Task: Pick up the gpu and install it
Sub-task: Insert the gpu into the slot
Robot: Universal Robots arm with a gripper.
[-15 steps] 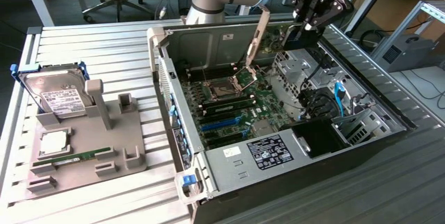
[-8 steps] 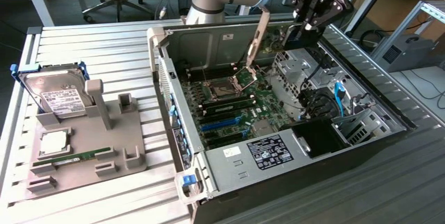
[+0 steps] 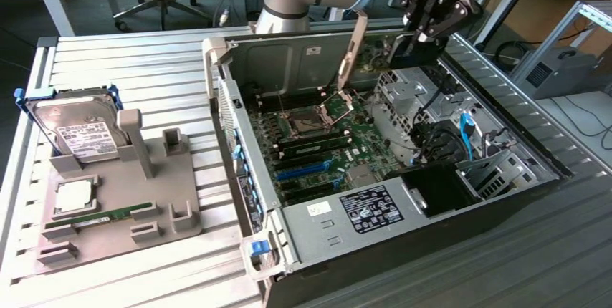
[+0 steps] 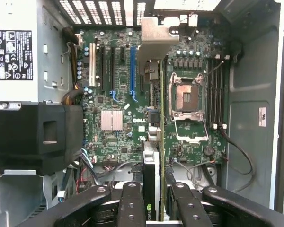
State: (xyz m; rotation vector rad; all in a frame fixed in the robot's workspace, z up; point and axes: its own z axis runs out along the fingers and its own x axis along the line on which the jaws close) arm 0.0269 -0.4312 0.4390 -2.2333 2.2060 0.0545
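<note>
Exterior view: a slatted metal table (image 3: 125, 64) is seen carrying an open computer case (image 3: 325, 247), laid on its side with the motherboard (image 3: 325, 154) exposed. Toward the exterior view's left a grey holder (image 3: 125, 200) is set. A hard drive (image 3: 82, 132) in a blue frame is propped on it, and a green RAM stick (image 3: 105, 216) is laid on it. Over the case's far end the gripper (image 3: 426, 29) is pinched on the gpu (image 3: 380, 54), which is held raised above the motherboard. In the wrist view the card is seen edge-on between the fingers (image 4: 132, 203), with its grey bracket (image 4: 156, 35) at the far end.
</note>
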